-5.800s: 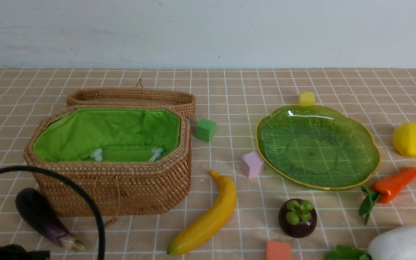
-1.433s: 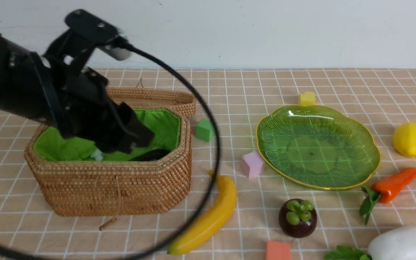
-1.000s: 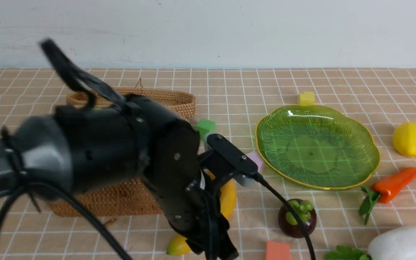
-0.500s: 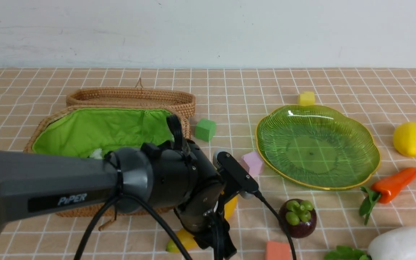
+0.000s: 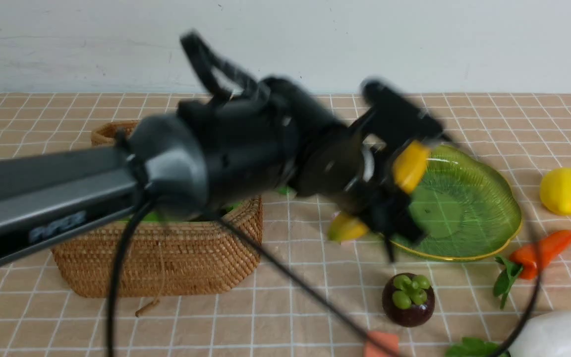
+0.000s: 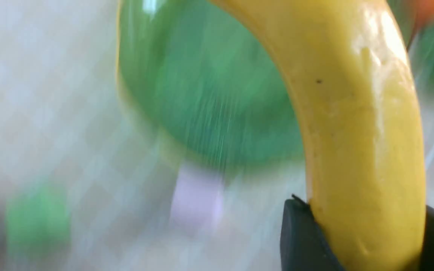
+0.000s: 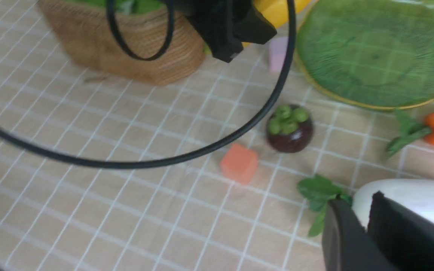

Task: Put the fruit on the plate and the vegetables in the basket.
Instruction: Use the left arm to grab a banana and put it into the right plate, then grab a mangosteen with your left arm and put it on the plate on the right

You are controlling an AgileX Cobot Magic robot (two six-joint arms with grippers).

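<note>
While my left jaws pinch the banana (image 5: 411, 166) right of centre frame, it hangs over the left rim of the plate (image 5: 484, 208); I cannot tell whether my right jaws are spread or together.

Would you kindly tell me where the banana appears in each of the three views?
Front view: banana in the left pincer, at the plate's left edge.
Left wrist view: banana close up, plate behind.
Right wrist view: banana barely shows behind that pincer, beside the plate.
Shared landmark: the plate.
</note>
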